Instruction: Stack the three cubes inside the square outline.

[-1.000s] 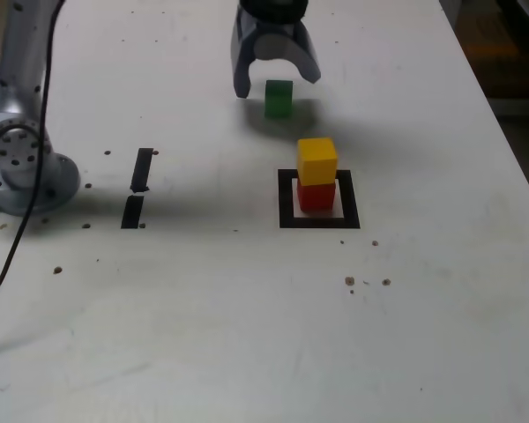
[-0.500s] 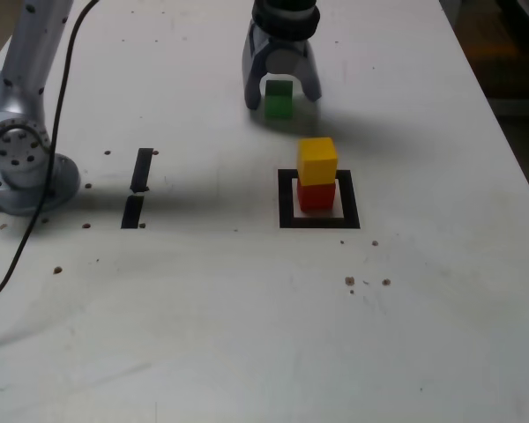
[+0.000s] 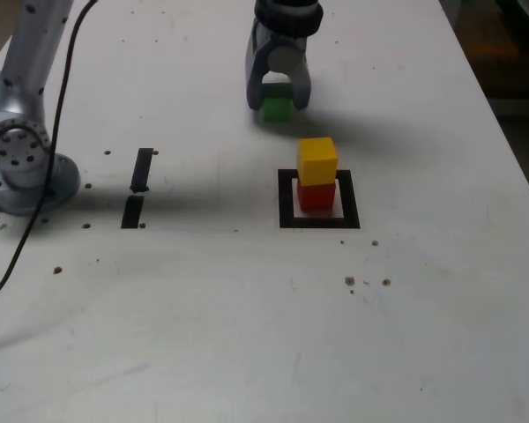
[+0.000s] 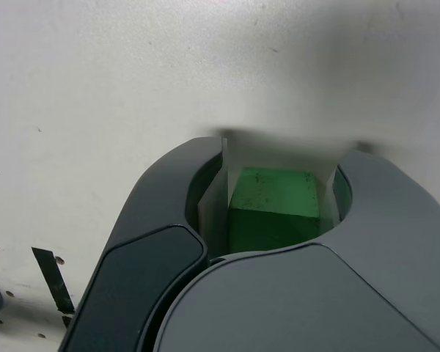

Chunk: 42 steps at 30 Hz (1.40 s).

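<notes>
Down at the far end of the white tabletop [image 3: 441, 352], the dark grey two-fingered gripper [image 3: 278, 104] has its jaws drawn in around the small matte green cube [image 3: 276, 107], one finger on either side of it. From the wrist camera the green cube [image 4: 275, 209] sits between the curved fingers [image 4: 158, 242], pressed close on one side and with only a thin sliver of table showing on the other, so the grip looks closed on the block. The cube rests on the table surface, just behind the stack as the exterior view shows it. Nearer the camera, the small matte yellow cube [image 3: 317, 159] stands squarely on the small matte red cube [image 3: 316, 195], and the red one sits inside the thick black square outline with its white centre [image 3: 286, 204]. Well off to the exterior view's left lie two short black tape strips [image 3: 137, 189], end to end, beside the arm's silver base [image 3: 22, 163].
</notes>
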Motion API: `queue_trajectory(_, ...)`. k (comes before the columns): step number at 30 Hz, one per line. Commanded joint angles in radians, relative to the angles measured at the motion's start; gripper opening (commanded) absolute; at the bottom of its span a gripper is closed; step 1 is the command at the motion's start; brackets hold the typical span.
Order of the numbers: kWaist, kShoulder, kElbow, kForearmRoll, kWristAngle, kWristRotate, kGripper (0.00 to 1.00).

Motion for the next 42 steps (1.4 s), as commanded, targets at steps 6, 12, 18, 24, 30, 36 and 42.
queue_trajectory(6,-0.029,-0.061,-0.063,0.079,-0.010,-0.010,0.23)
queue_trajectory(12,-0.108,-0.134,-0.272,0.328,0.025,-0.071,0.23)
queue_trajectory(18,-0.212,-0.182,-0.468,0.494,-0.017,-0.155,0.21)
queue_trajectory(24,-0.362,-0.172,-0.457,0.498,-0.058,-0.297,0.21)
queue_trajectory(30,-0.482,-0.127,-0.410,0.493,-0.058,-0.418,0.21)
queue_trajectory(36,-0.517,-0.074,-0.389,0.481,-0.067,-0.455,0.21)
queue_trajectory(42,-0.519,-0.041,-0.367,0.463,-0.069,-0.460,0.21)
